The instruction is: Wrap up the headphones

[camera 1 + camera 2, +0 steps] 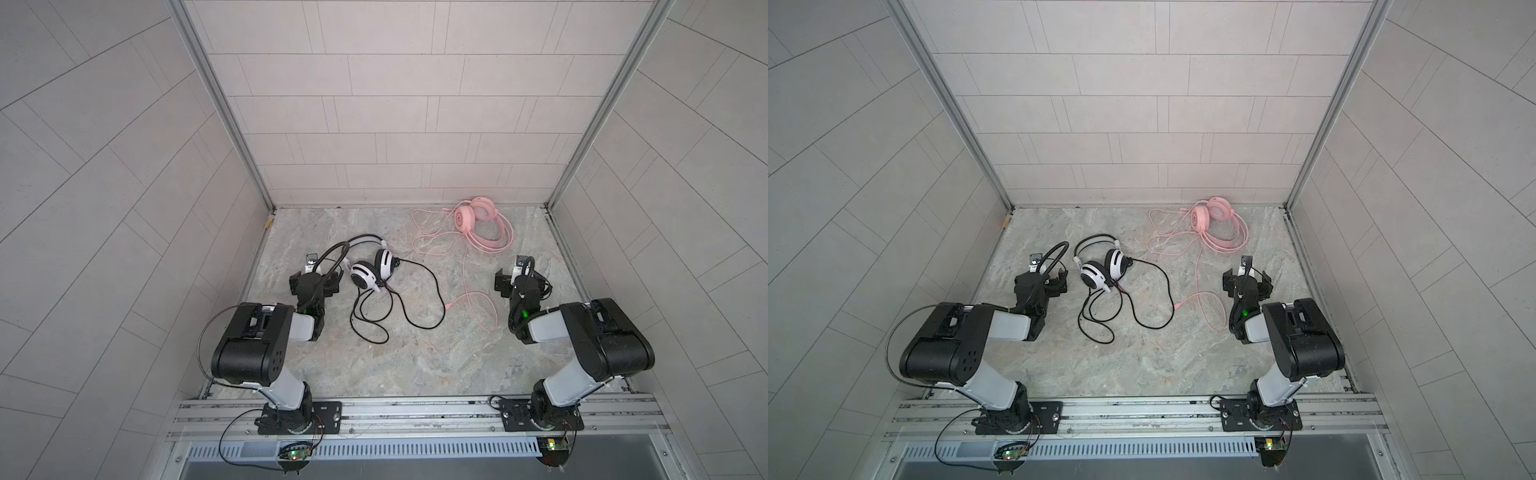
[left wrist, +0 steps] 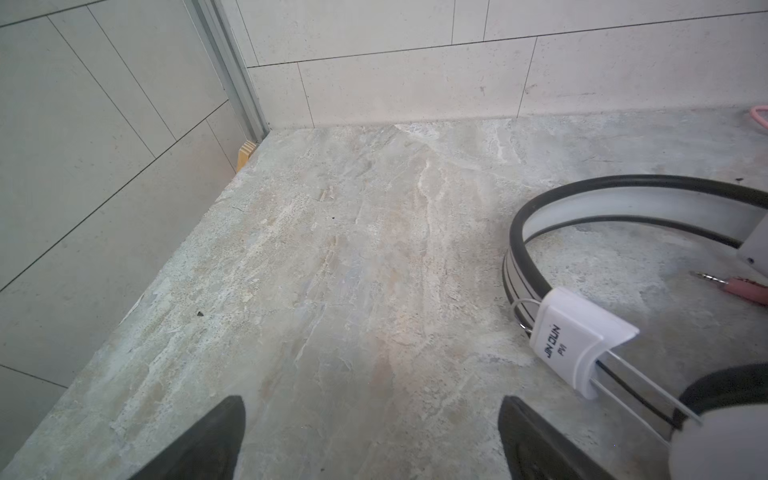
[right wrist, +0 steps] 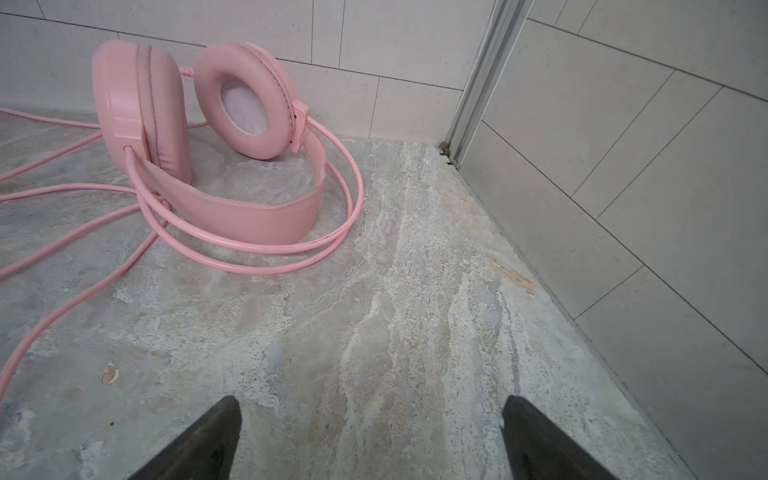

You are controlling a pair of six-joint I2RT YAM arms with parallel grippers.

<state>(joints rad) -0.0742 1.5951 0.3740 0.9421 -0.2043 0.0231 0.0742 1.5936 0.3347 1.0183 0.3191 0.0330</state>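
Observation:
The white-and-black striped headphones (image 1: 374, 268) (image 1: 1105, 268) lie left of centre on the marble tabletop, and their black cable (image 1: 432, 328) sprawls in loose loops toward the front. My left gripper (image 1: 314, 279) (image 1: 1040, 282) (image 2: 372, 415) hovers just left of their headband (image 2: 582, 336), open and empty. The pink headphones (image 1: 478, 222) (image 1: 1214, 216) (image 3: 249, 95) rest near the back wall on the right. Their pink cable (image 3: 62, 307) trails forward to a plug (image 1: 451, 306) (image 2: 744, 289). My right gripper (image 1: 521, 276) (image 1: 1246, 280) (image 3: 370, 401) sits in front of them, open and empty.
Tiled walls close in the back and both sides, with aluminium posts in the back corners. A small yellow wooden wedge (image 1: 270, 220) (image 2: 245, 156) sits in the back left corner. A metal rail (image 1: 415, 411) carrying both arm bases runs along the front edge.

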